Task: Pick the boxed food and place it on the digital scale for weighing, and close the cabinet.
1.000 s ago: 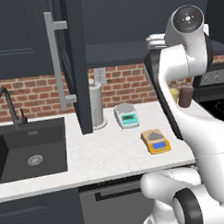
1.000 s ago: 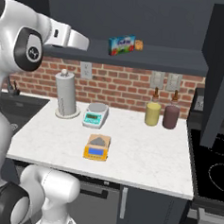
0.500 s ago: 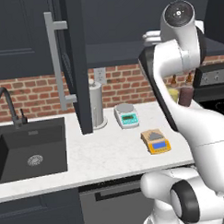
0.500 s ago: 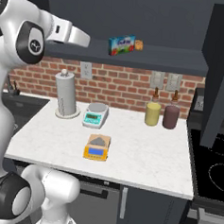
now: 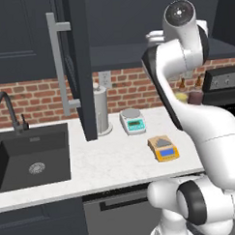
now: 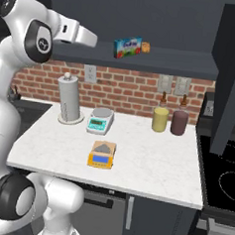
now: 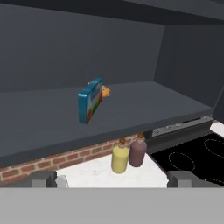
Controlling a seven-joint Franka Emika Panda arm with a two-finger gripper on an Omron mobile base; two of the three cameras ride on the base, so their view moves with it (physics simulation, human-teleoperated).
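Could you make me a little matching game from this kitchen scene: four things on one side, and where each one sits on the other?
Things:
1. flat blue carton with a white label band
2. orange-yellow wedge-shaped scale with a grey platform
3. white-and-teal scale with a round silver plate
4. yellow bottle with a brown cap

Places:
A. near the counter's front edge
B. beside the dark brown bottle, at the brick wall
C. standing on the open cabinet shelf
D. next to the paper towel roll

Pairs: 1-C, 2-A, 3-D, 4-B

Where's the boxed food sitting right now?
The boxed food stands upright on the shelf of the open cabinet, above the counter. A small orange snack sits right beside it, and in the right base view the hand is off to its left.
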